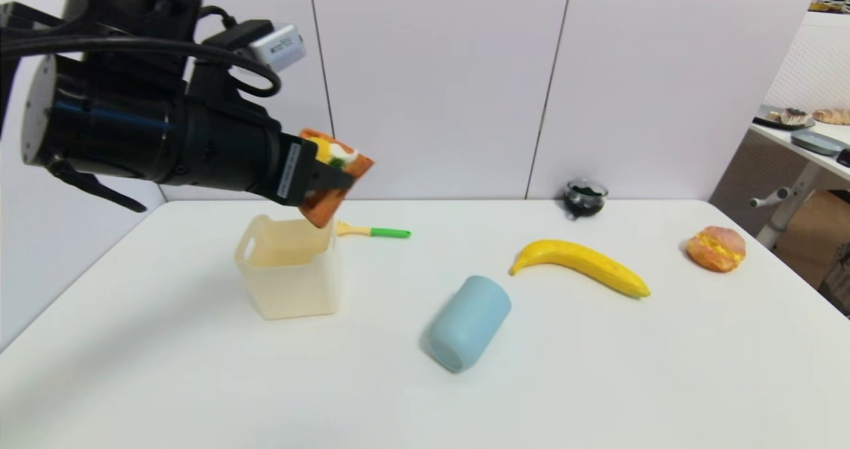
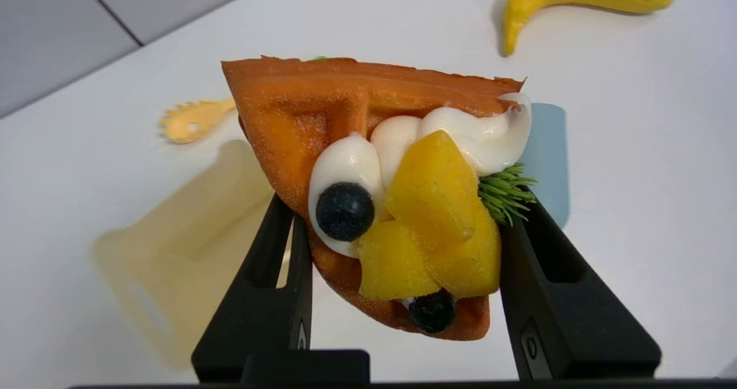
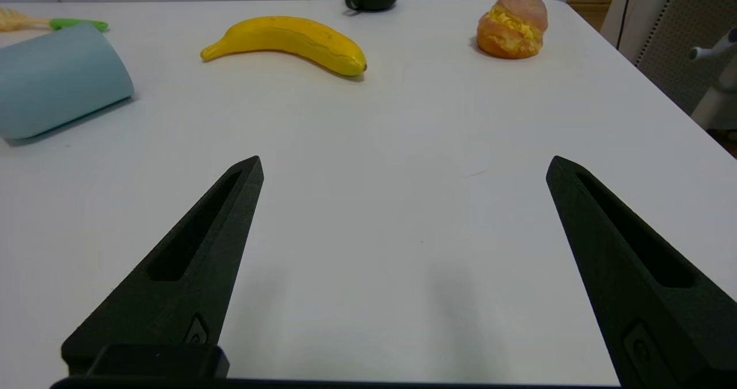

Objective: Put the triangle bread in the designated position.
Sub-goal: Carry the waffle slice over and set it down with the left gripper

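one triangle bread (image 1: 335,170), one banana (image 1: 580,264), one round bun (image 1: 716,248), one blue cup (image 1: 469,322), one pale yellow container (image 1: 290,268), one green-handled fork (image 1: 373,231), one dark jar (image 1: 585,196).

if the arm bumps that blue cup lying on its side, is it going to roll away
Probably yes. The blue cup lies on its side on the smooth white table, nothing touching it, so its round wall should roll easily. It looks slightly tapered, so it may curve rather than run straight.

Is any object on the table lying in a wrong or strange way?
Yes: the blue cup lies on its side near the table's middle. The left gripper holds the triangle bread tilted above the container.
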Available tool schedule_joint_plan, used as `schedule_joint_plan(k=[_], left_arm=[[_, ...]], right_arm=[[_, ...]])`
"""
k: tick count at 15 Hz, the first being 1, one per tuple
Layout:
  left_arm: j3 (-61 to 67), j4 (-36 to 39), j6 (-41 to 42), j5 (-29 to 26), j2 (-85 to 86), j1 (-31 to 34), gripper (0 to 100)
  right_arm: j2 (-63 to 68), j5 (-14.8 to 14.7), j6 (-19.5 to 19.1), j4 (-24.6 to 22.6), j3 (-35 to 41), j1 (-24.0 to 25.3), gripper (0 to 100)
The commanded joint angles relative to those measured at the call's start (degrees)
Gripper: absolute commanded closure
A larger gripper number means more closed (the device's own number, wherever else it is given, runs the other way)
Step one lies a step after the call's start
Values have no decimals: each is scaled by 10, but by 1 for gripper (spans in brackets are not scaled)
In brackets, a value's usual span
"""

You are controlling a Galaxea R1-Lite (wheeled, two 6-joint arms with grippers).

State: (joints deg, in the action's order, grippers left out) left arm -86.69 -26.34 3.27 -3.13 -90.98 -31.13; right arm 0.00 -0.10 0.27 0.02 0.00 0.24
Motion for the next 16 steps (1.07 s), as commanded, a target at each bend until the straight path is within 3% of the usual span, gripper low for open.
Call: schedule_joint_plan(k=[1, 11, 16], left_arm=[[5, -3, 43, -1, 50, 110, 100], [38, -5, 77, 1, 60, 291, 100], [84, -5, 79, 1, 31, 313, 100]], right_arm=[[1, 0, -1, 0, 1, 0, 0], [1, 0, -1, 0, 1, 0, 0], [1, 0, 1, 0, 1, 0, 0]])
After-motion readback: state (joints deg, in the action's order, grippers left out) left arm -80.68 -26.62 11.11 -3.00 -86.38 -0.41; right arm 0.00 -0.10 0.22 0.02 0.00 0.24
